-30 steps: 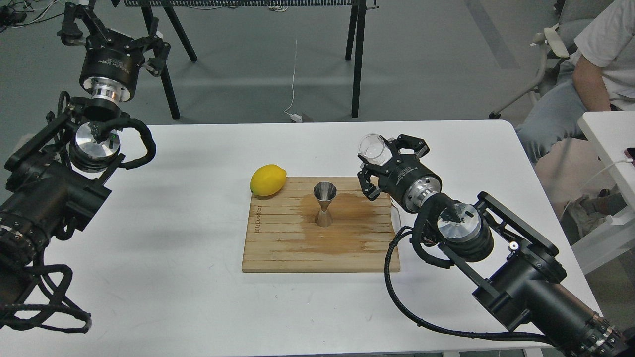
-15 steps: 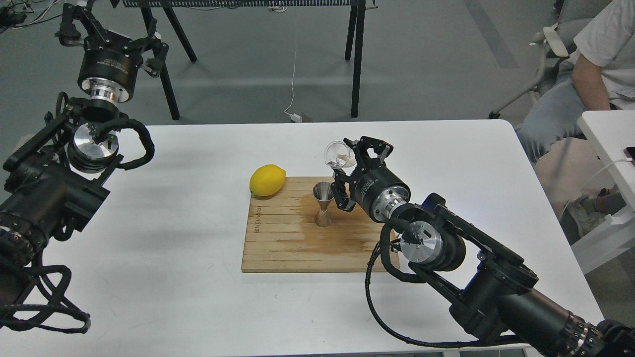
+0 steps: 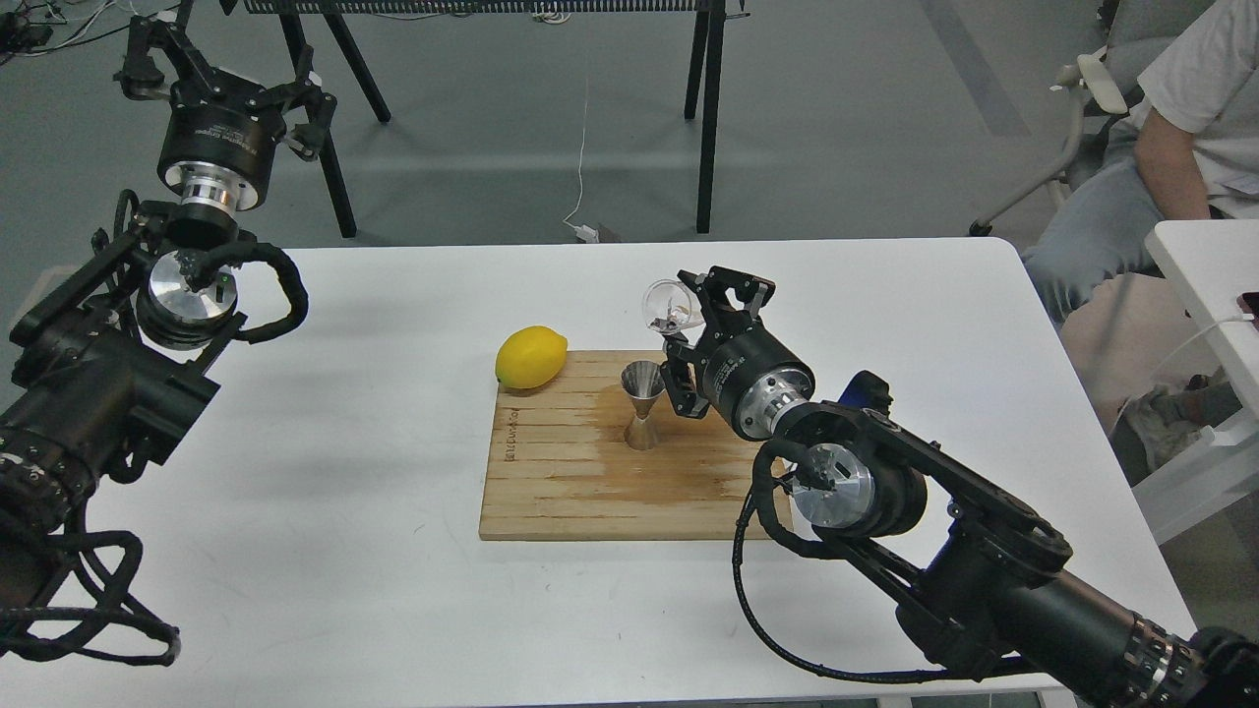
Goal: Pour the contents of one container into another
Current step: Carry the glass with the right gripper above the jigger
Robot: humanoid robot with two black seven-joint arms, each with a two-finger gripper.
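The main risk here is a miss: the glass beaker [image 3: 671, 304] hangs tipped on its side just above and slightly right of the steel jigger [image 3: 643, 404], whose mouth is narrow. If the lip is not lined up over that mouth, liquid would likely run onto the cutting board [image 3: 551, 482], which already shows a darker wet-looking patch around the jigger. A second risk is contact: the right hand [image 3: 693, 339] sits very close to the jigger's rim, and a small drop or swing could knock the light, narrow-waisted piece over. Slippage of smooth glass in the grip is also possible as it tilts.

The right hand, at the centre of the frame, is closed around the beaker, holding it clear of everything else. The left hand [image 3: 221, 84], in the upper left of the frame, is spread wide and holds nothing. The lemon [image 3: 531, 357] rests at the board's upper left corner, on the wood.
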